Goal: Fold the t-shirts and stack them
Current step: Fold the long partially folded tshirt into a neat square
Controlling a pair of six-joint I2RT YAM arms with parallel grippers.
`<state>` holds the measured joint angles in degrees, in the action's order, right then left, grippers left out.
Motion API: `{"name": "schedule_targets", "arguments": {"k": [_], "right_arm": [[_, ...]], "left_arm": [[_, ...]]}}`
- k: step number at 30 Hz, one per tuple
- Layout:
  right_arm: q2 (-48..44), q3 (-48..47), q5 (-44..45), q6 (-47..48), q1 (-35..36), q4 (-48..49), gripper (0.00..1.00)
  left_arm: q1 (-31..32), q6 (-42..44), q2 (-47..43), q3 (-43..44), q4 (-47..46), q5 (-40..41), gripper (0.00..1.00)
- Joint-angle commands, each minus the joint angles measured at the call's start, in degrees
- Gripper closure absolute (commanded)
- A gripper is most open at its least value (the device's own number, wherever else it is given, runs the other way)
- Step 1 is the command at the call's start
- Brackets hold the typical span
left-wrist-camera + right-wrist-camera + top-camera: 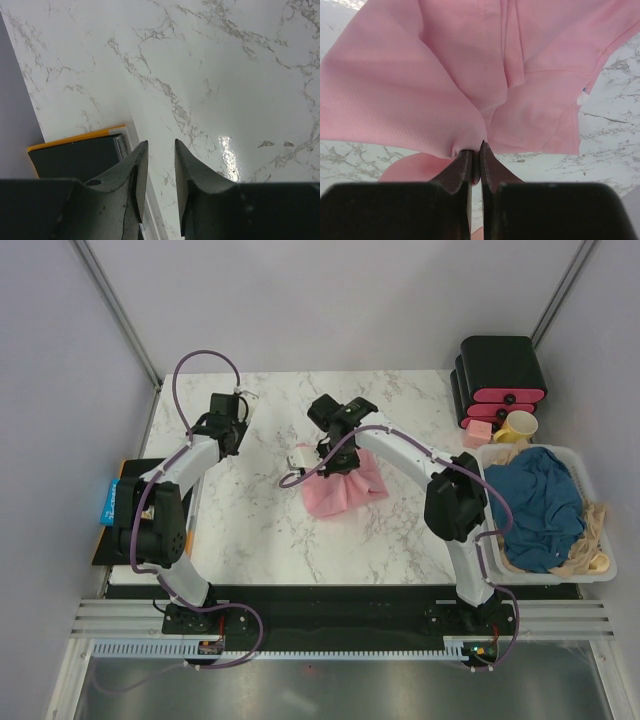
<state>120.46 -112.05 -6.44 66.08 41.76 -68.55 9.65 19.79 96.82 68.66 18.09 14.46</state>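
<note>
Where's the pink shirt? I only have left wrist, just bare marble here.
Observer: Mid-table. The right claw is shut on a pinch of the pink t-shirt.
Operator: Folded yet?
Observer: No, it's crumpled in a heap on the table.
Operator: And the teal one?
Observer: The teal t-shirt is bunched in the white bin at the table's right edge, no claw near it.

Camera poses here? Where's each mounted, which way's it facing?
Top external: above and behind the bases, looking down on the marble table; left arm and right arm show.
Left wrist: on the left arm, facing bare marble; left gripper open.
Right wrist: on the right arm, facing down; right gripper shut on pink t-shirt.
Shared: top and right wrist show that shirt.
</note>
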Motion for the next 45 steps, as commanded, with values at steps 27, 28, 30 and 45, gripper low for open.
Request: {"name": "schedule_targets", "arguments": {"k": [27,28,30,45], "right_arm": [[-8.9,-3.4,-0.2,2.5,-2.4,4.6,1.0],[-9.6,-2.8,-0.7,2.7,-2.3,3.2,1.0],[-11.9,-0.7,-1.6,3.4,-2.2,-1.9,1.0],[-27.4,31.6,-3.8,3.7,2.5,-12.7,1.0]], "left_arm": [[-0.7,0.9,0.6,1.6,0.9,-2.2,0.65],[-0.7,0.9,0.4,1.6,0.8,-2.2,0.65],[-0.7,1.3,0.2,1.7,1.0,-2.2,0.65],[-0.6,1.7,-0.6,7.5,4.8,-2.2,0.65]]}}
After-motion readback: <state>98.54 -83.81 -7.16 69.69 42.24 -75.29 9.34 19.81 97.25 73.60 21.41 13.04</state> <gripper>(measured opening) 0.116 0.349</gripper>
